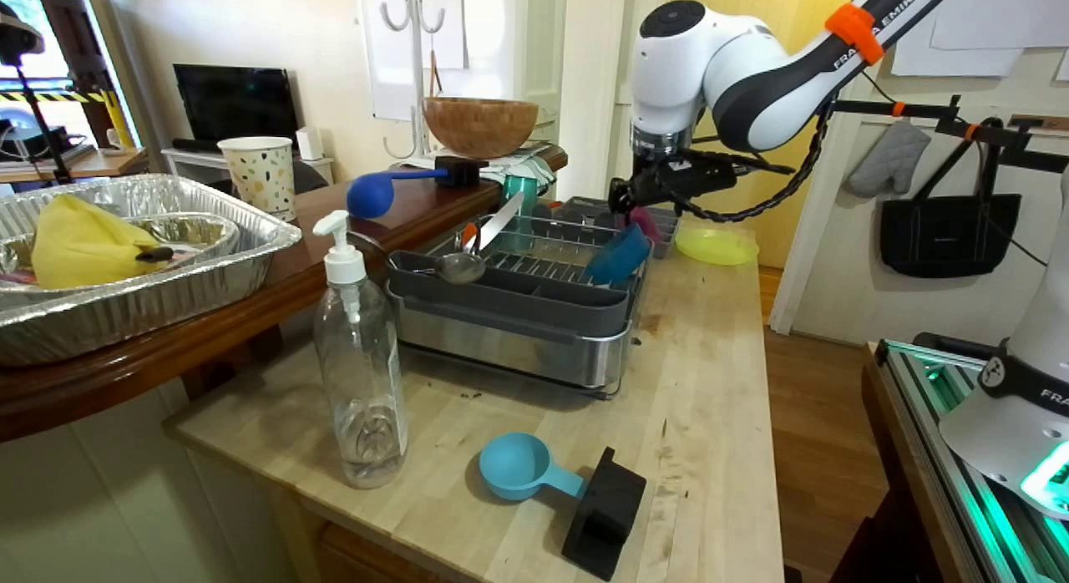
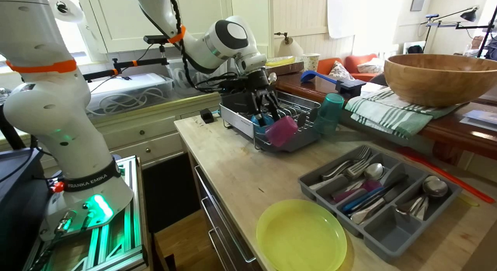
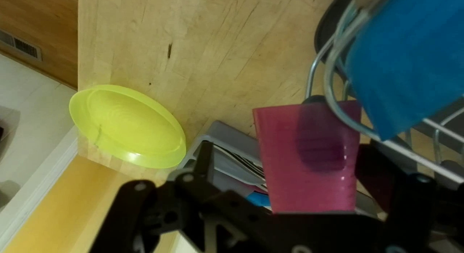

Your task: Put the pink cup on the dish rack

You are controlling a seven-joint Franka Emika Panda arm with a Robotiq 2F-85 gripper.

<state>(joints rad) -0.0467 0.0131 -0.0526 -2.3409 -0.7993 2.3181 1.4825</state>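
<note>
Your wooden counter (image 1: pixel 706 382) bears the dish rack (image 1: pixel 518 356). Your gripper (image 3: pixel 284 151) has its fingers (image 3: pixel 204 158) spread wide, no hold showing. The pink cup (image 2: pixel 282 132) sits tilted at the rack's end; it should be light, slick, slightly springy, unlikely to break, so pinch opposite walls gently.

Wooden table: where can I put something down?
There's bare wood between the yellow bowl and the dish rack, and between the pump bottle, the rack and the blue scoop. It's crowded around the tool, pink cup and blue cup, at the rack end nearest the bowl.
</note>
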